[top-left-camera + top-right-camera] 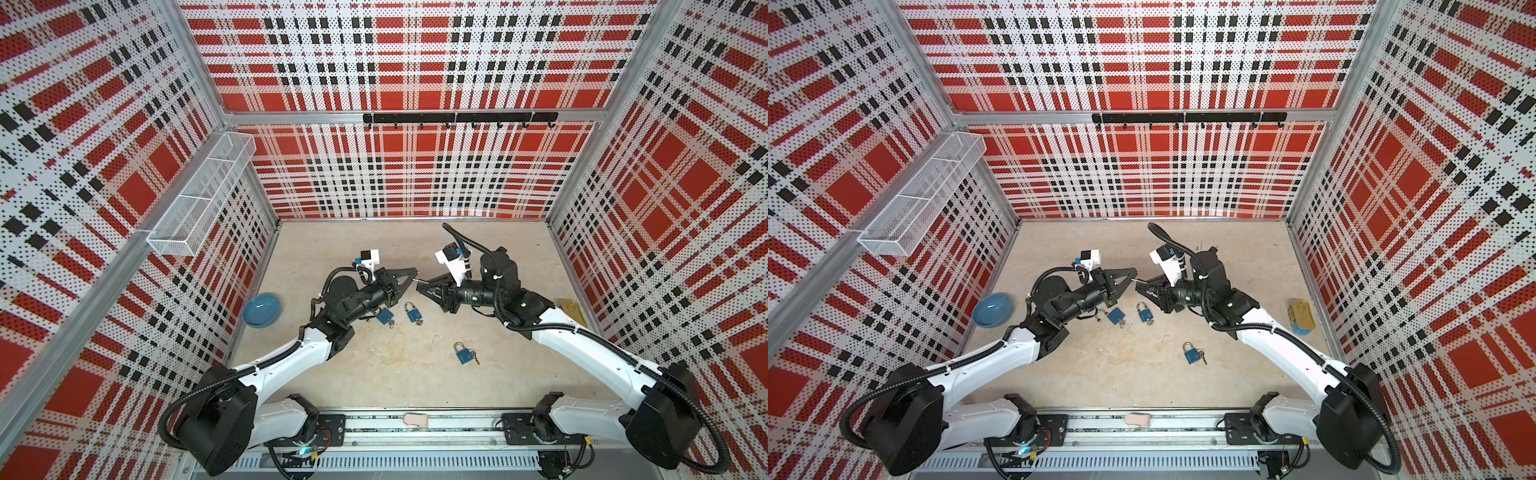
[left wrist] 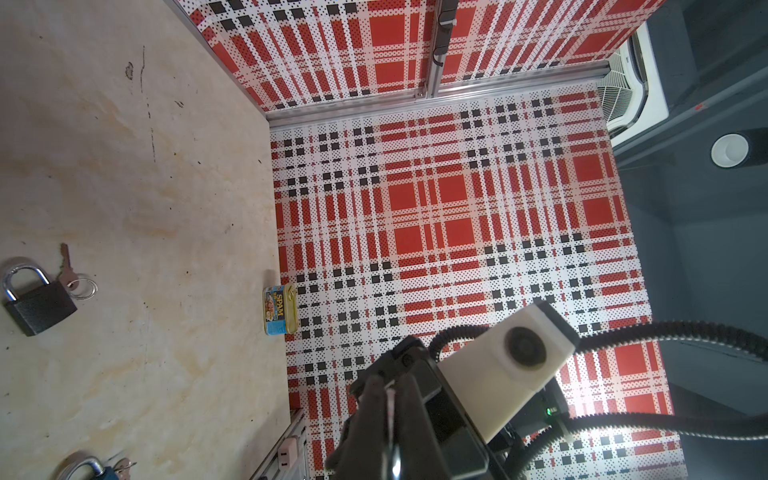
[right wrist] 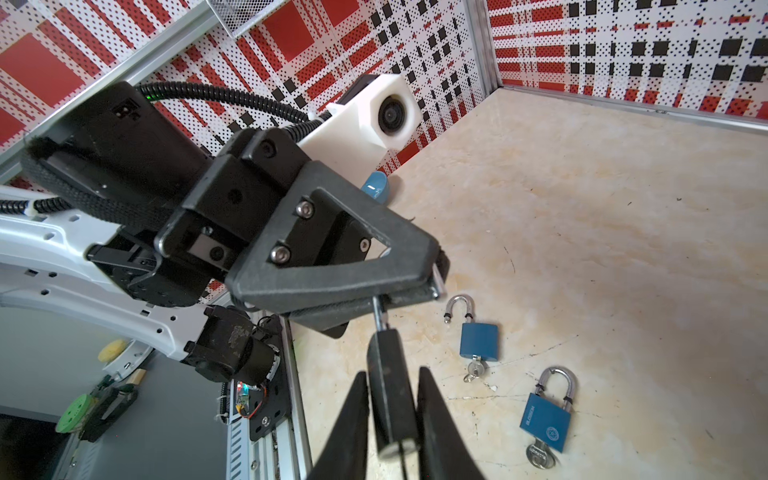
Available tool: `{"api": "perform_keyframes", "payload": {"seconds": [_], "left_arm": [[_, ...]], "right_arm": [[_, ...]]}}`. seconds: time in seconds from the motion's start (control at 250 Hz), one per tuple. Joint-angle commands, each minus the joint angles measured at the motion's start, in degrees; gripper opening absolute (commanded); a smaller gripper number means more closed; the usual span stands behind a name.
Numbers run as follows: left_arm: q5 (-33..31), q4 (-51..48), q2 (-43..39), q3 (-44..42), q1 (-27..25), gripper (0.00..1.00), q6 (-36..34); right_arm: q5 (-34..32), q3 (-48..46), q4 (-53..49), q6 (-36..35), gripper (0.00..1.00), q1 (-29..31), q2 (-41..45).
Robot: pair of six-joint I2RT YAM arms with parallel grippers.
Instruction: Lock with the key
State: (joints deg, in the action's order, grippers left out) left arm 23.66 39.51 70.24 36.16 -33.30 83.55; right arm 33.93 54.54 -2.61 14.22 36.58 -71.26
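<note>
Squarely within right hand (image 3: 392, 372): black padlock (image 3: 390, 399)

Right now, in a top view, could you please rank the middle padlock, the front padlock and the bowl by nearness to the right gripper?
1. Middle padlock, near the right gripper.
2. Front padlock, nearer the front.
3. Bowl, by the left wall.

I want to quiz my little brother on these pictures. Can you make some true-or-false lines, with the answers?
1. Three blue locks lie on the table. True.
2. The bowl is red. False: it is blue.
3. The right claw holds a black lock. True.
4. The can sits in the bowl. False: it sits on the table, far from the bowl.
</note>
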Motion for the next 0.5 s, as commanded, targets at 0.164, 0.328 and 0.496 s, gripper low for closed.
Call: {"api": "perform_keyframes", "payload": {"seconds": [0.164, 0.328, 0.496], "left_arm": [[0.1, 2.1, -0.6, 0.6, -0.1, 0.0, 1.3], [1.3, 2.0, -0.1, 1.3, 0.3, 0.0, 0.8], [5.0, 0.4, 0.0, 3.7, 3.2, 0.44, -0.8]], "right_arm": [[2.0, 1.9, 3.9, 0.8, 0.0, -0.2, 0.9], [1.0, 1.6, 3.6, 1.3, 0.0, -0.2, 1.6], [0.7, 2.8, -2.2, 0.7, 0.0, -0.3, 2.6]]}}
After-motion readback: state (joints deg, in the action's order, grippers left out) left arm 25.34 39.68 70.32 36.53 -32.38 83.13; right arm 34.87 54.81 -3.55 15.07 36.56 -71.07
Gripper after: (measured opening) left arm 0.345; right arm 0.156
